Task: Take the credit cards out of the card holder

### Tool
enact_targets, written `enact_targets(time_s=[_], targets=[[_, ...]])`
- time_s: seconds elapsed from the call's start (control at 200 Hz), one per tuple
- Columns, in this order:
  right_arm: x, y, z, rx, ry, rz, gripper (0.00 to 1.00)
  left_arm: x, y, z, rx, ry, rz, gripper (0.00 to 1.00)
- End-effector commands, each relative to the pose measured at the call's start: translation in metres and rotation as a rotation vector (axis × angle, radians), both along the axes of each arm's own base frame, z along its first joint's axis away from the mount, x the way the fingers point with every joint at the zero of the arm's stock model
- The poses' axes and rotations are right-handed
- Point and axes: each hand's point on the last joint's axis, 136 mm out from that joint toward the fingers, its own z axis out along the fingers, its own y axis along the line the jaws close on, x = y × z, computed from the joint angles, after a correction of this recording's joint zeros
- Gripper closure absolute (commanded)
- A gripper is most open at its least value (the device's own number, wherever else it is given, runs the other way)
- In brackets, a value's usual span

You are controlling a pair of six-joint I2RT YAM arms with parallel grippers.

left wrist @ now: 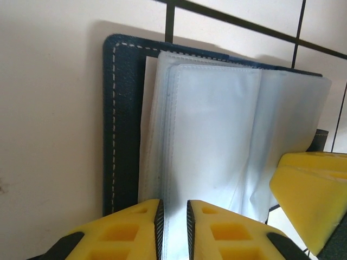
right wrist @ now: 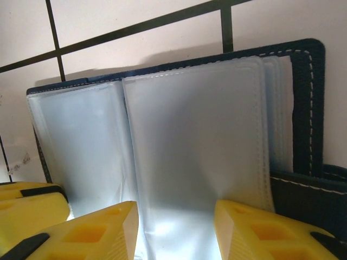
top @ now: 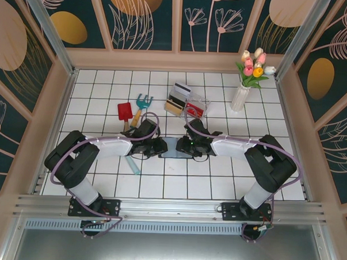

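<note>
The navy card holder point(top: 175, 151) lies open on the tiled table between my two grippers. Its stitched cover point(left wrist: 124, 108) frames clear blue-grey sleeves point(left wrist: 217, 124), and I see no card inside them. My left gripper point(left wrist: 173, 216) has its jaws nearly together around the edge of the sleeves; in the top view the left gripper point(top: 160, 146) is at the holder's left side. My right gripper point(right wrist: 176, 222) stands open over a sleeve point(right wrist: 190, 146), at the holder's right side point(top: 188, 147). A tan card point(top: 173, 107) and a red card point(top: 195, 111) lie further back by a clear box point(top: 189, 99).
A red toy shovel point(top: 125, 112) and a green rake point(top: 142, 102) lie back left of the left arm. A white vase of tulips point(top: 241, 97) stands at the back right. A pale teal stick point(top: 133, 164) lies under the left arm.
</note>
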Motion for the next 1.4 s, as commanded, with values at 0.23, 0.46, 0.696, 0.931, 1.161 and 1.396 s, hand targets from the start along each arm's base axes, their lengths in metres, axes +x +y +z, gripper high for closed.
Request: enact_targets(time_s=[0.23, 0.46, 0.696, 0.931, 1.161, 1.396], targets=[[-0.017, -0.017, -0.030, -0.083, 0.086, -0.024, 0.56, 0.003, 0.004, -0.013, 0.071, 0.020, 0.001, 0.71], [-0.023, -0.021, -0.037, -0.093, 0.116, -0.041, 0.56, 0.004, -0.024, 0.005, -0.066, -0.001, -0.060, 0.75], [-0.027, -0.022, -0.039, -0.082, 0.124, -0.043, 0.56, 0.006, -0.040, 0.020, -0.157, -0.027, -0.099, 0.80], [-0.026, -0.022, -0.035, -0.076, 0.114, -0.047, 0.57, 0.010, -0.036, 0.026, -0.135, -0.053, -0.087, 0.84], [-0.027, -0.024, -0.037, -0.086, 0.116, -0.051, 0.57, 0.017, 0.003, 0.025, 0.071, -0.101, -0.003, 0.68], [-0.026, -0.024, -0.036, -0.082, 0.110, -0.046, 0.57, 0.011, 0.010, 0.006, 0.111, -0.058, 0.010, 0.62]])
